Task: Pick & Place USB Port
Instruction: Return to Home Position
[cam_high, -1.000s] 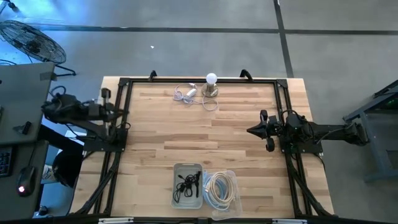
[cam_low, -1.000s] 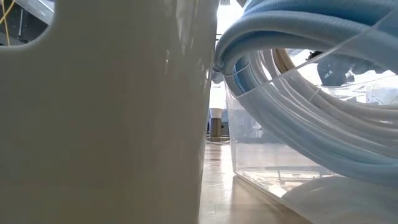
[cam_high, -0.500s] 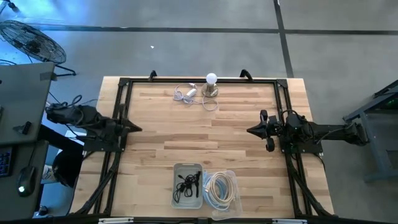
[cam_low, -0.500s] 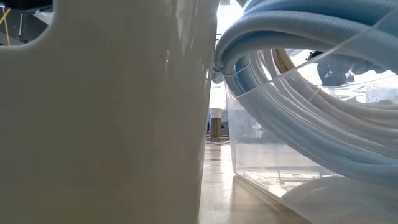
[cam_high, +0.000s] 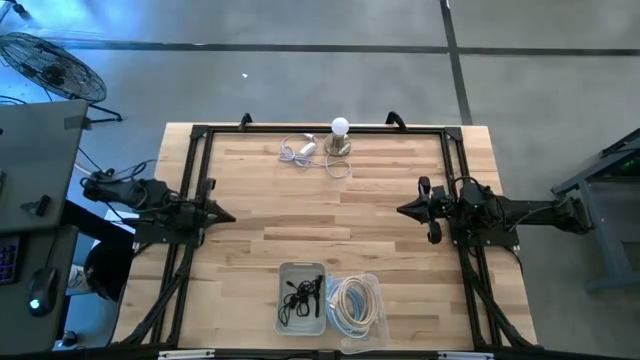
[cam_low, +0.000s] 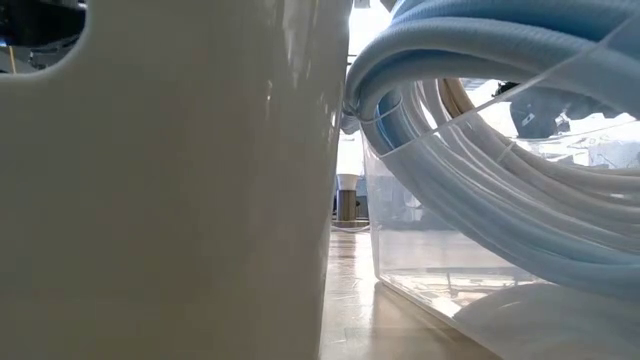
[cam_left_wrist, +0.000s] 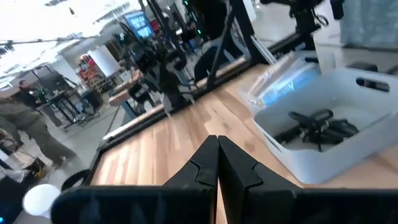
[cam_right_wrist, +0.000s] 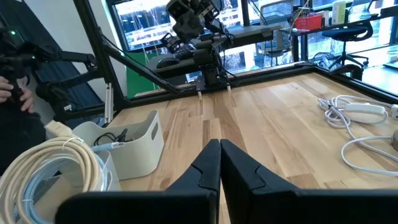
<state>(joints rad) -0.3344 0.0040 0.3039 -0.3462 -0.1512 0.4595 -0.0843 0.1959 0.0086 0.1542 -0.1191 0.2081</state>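
My left gripper (cam_high: 230, 215) hovers shut over the table's left edge, pointing level toward the middle; its fingers (cam_left_wrist: 217, 158) meet with nothing between them. My right gripper (cam_high: 403, 210) waits shut over the right side, fingers (cam_right_wrist: 219, 158) pointing left. A grey bin (cam_high: 285, 312) at the near edge holds a tangle of black cable pieces (cam_high: 301, 293) (cam_left_wrist: 314, 124). A white plug block with its cord (cam_high: 303, 150) (cam_right_wrist: 364, 111) lies on the table at the far edge. Which of these is the USB port I cannot tell.
A clear bin (cam_high: 372, 285) with a white cable coil (cam_high: 352, 303) stands right of the grey bin; both fill the low view (cam_low: 500, 150). A small lamp with a white bulb (cam_high: 340, 135) stands at the far edge. The black frame (cam_high: 190, 170) rims the table. People stand beyond the table.
My left gripper has come down and swung from beside the table's left edge toward the right and near edges, so its tip now reaches over the wood. It has rolled a little and stayed shut. My right arm has kept still.
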